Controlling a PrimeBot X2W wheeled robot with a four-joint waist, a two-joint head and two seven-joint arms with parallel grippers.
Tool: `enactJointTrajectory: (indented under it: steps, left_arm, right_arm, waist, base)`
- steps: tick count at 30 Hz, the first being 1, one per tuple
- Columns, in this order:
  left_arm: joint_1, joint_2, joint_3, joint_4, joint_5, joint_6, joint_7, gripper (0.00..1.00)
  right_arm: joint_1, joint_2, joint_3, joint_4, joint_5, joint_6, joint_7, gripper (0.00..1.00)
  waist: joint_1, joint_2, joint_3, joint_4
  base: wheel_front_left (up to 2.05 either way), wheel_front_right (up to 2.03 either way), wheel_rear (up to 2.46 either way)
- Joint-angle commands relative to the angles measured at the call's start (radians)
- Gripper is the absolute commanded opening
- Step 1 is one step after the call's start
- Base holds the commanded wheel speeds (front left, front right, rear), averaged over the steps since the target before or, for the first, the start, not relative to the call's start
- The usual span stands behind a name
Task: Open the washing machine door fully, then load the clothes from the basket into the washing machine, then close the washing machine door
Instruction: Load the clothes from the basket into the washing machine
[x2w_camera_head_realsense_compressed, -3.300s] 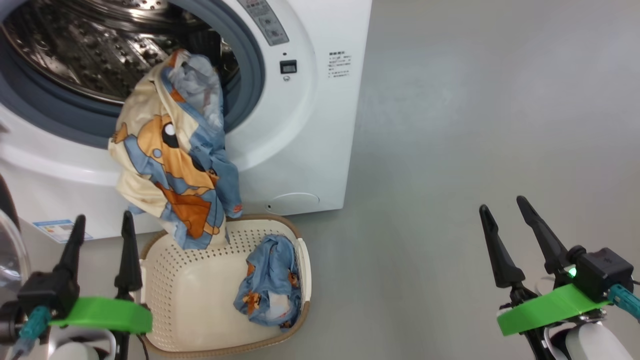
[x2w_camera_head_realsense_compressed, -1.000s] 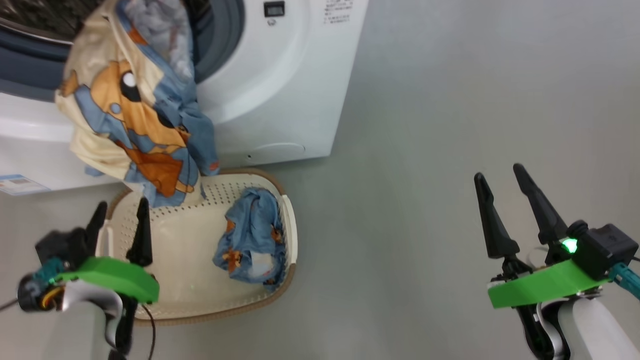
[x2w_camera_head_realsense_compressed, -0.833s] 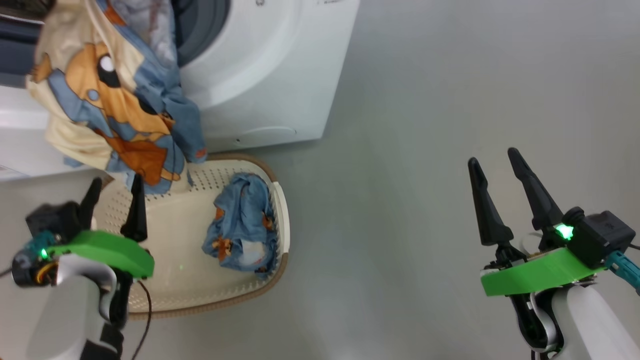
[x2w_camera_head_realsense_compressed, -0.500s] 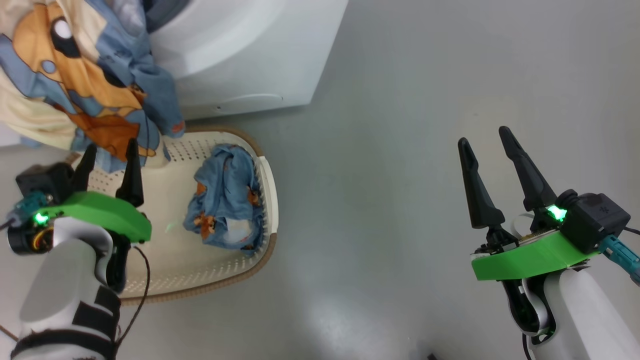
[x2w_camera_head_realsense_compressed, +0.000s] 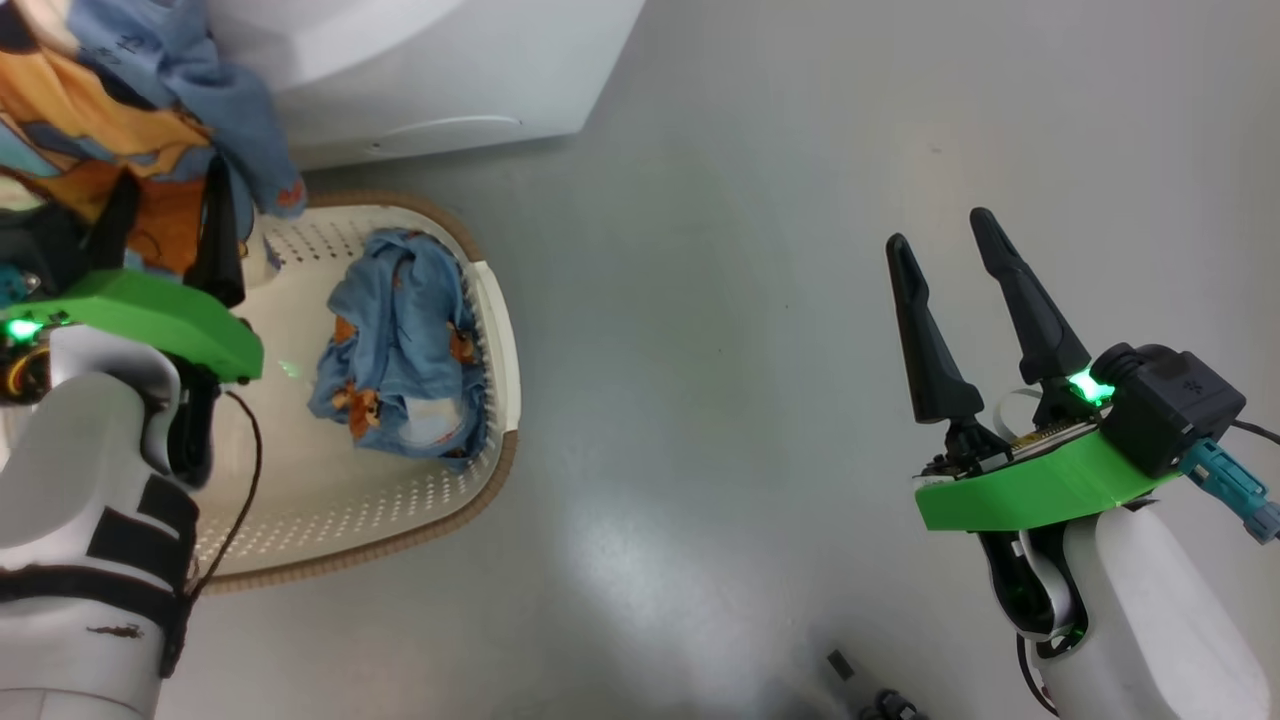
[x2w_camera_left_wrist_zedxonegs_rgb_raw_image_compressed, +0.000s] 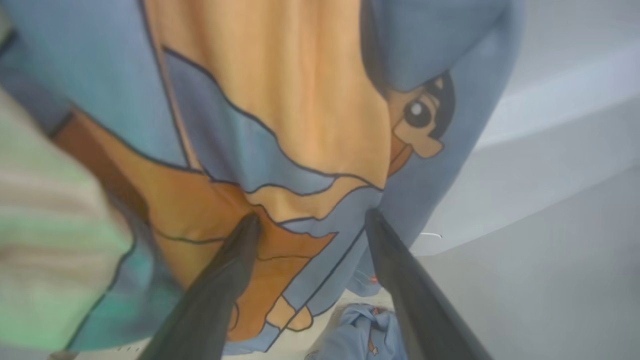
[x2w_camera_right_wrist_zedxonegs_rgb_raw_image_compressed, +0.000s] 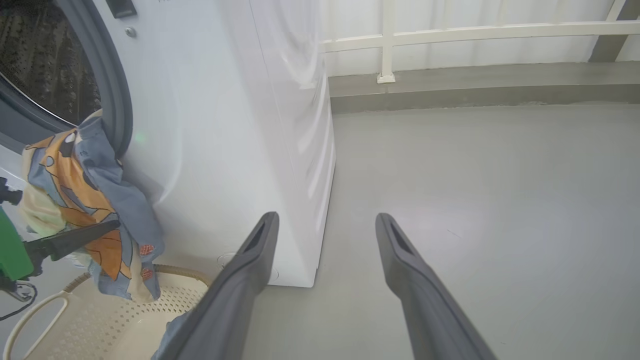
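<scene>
Laundry rm: washer (x2w_camera_head_realsense_compressed: 430, 70), basket (x2w_camera_head_realsense_compressed: 440, 505), grey floor (x2w_camera_head_realsense_compressed: 750, 300).

A big white front-loading washing machine (x2w_camera_right_wrist_zedxonegs_rgb_raw_image_compressed: 225, 125) stands with its mouth open and one cloth draped out of it; a cream-white perforated plastic basket (x2w_camera_head_realsense_compressed: 330, 490) sits on the floor below.
The light blue, orange and cream cartoon-printed hanging cloth (x2w_camera_head_realsense_compressed: 100, 110) spills over the grey rubber ring (x2w_camera_right_wrist_zedxonegs_rgb_raw_image_compressed: 119, 115) at 10 o'clock in the head view, its lower end over the basket's far rim. The brown-rimmed basket sits at 9 o'clock, just before the machine's lower front. A smaller crumpled blue piece (x2w_camera_head_realsense_compressed: 400, 340) lies inside against its 3 o'clock wall.
</scene>
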Motion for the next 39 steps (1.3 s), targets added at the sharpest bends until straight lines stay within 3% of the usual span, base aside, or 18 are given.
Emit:
enactJointTrajectory:
  steps: [1,8,27,28,29,30,31,39]
  left_arm:
    - [-0.009,0.043,-0.009,-0.029,-0.023,0.001,-0.006,1.0]
    - [-0.018,0.065,-0.105,-0.099,-0.107,0.001,-0.006,1.0]
    - [-0.085,0.1,-0.133,-0.108,-0.214,0.001,-0.006,1.0]
    - [-0.088,0.1,-0.13,-0.106,-0.216,0.001,-0.006,0.85]
    - [-0.09,0.101,-0.129,-0.104,-0.216,0.001,-0.006,0.46]
    - [-0.092,0.1,-0.128,-0.103,-0.216,0.001,-0.006,0.33]
    - [-0.093,0.1,-0.126,-0.104,-0.215,0.001,-0.006,0.0]
    - [-0.07,0.102,-0.093,-0.128,-0.209,0.001,-0.006,0.0]
  right_arm:
    - [0.002,-0.002,0.018,-0.022,-0.001,0.004,-0.008,1.0]
    - [-0.006,0.006,0.015,-0.02,-0.004,0.004,-0.008,1.0]
    - [-0.011,0.015,0.029,-0.019,0.004,0.004,-0.008,1.0]
    - [-0.01,0.015,0.029,-0.019,0.004,0.004,-0.008,1.0]
    - [-0.008,0.016,0.029,-0.02,0.004,0.004,-0.008,1.0]
    - [-0.007,0.016,0.029,-0.02,0.004,0.004,-0.008,1.0]
    - [-0.006,0.016,0.029,-0.019,0.004,0.004,-0.008,1.0]
    - [0.005,0.015,0.019,-0.018,0.003,0.004,-0.008,1.0]
  waist:
    - [-0.0001,0.0,0.02,-0.012]
    - [-0.0001,0.0,0.031,-0.012]
    - [-0.0001,0.0,0.034,-0.039]
    - [-0.0001,0.0,0.033,-0.041]
    - [-0.0001,0.0,0.031,-0.043]
    - [-0.0001,0.0,0.03,-0.044]
    - [-0.0001,0.0,0.029,-0.045]
    - [-0.0001,0.0,0.012,-0.039]
  base:
    - [0.0,0.0,0.0]
    - [0.0,0.0,0.0]
    - [0.0,0.0,0.0]
    - [0.0,0.0,0.0]
    - [0.0,0.0,0.0]
    - [0.0,0.0,0.0]
    - [0.0,0.0,0.0]
    - [0.0,0.0,0.0]
